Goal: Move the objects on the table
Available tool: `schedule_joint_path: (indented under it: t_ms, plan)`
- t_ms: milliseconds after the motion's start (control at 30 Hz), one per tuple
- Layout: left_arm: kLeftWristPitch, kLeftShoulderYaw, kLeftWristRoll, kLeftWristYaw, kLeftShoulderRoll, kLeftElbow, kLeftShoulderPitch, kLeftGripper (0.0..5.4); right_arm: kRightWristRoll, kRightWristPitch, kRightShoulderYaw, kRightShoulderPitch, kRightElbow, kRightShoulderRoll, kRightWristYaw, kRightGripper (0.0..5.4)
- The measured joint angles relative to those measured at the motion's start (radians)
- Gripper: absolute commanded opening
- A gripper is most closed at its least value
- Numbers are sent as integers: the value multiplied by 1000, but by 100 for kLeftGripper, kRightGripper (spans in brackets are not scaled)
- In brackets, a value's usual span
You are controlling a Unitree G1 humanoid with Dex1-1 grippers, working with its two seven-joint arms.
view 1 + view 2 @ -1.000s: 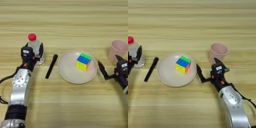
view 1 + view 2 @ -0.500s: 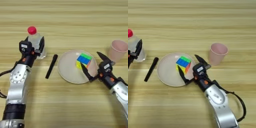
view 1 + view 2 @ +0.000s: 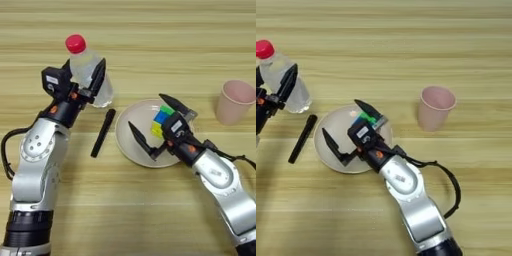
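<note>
The left gripper's (image 3: 86, 80) jaws pinched the red-capped bottle (image 3: 89, 75), tilted above the bench (image 3: 150, 30), while the right gripper's (image 3: 152, 127) jaws spread wide over the plate (image 3: 131, 136), seemingly reaching for the bottle; the pink cup (image 3: 234, 101) stood apart.

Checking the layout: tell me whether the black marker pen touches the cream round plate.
Apart. In the left eye view, bare table shows between the black marker pen and the cream round plate's left rim.

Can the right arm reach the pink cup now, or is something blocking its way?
Probably yes. The right gripper hangs open over the plate, above the colored cube. The pink cup stands apart on bare table to its right, with nothing between them.
</note>
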Motion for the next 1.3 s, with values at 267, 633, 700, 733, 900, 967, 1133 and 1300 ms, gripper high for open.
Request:
schedule_joint_path:
  t_ms: [267, 633, 700, 733, 900, 967, 1133, 1300]
  plan:
    - [24, -36, 2, -26, 4, -3, 11, 313, -38, 0, 43, -52, 24, 36, -16, 540]
    - [27, -112, 5, -56, -28, 32, 12, 313, -42, 4, 62, -113, 106, 84, -21, 540]
    - [31, -125, 5, -57, -30, 23, 19, 313, -36, -1, 55, -127, 141, 92, -22, 540]
    - [33, -132, 5, -60, -31, 20, 21, 313, -30, -2, 48, -137, 157, 97, -23, 540]
    - [39, -150, -1, -79, -35, -5, 36, 313, -3, -5, 9, -159, 212, 122, -39, 540]
    - [45, -150, -5, -83, -34, -13, 46, 313, 3, -9, -4, -169, 238, 126, -43, 540]
    - [45, -151, -8, -84, -38, -29, 50, 313, 46, -19, -31, -179, 268, 155, -42, 540]
    - [45, -152, -9, -84, -47, -30, 50, 313, 69, -14, -40, -179, 268, 158, -39, 540]
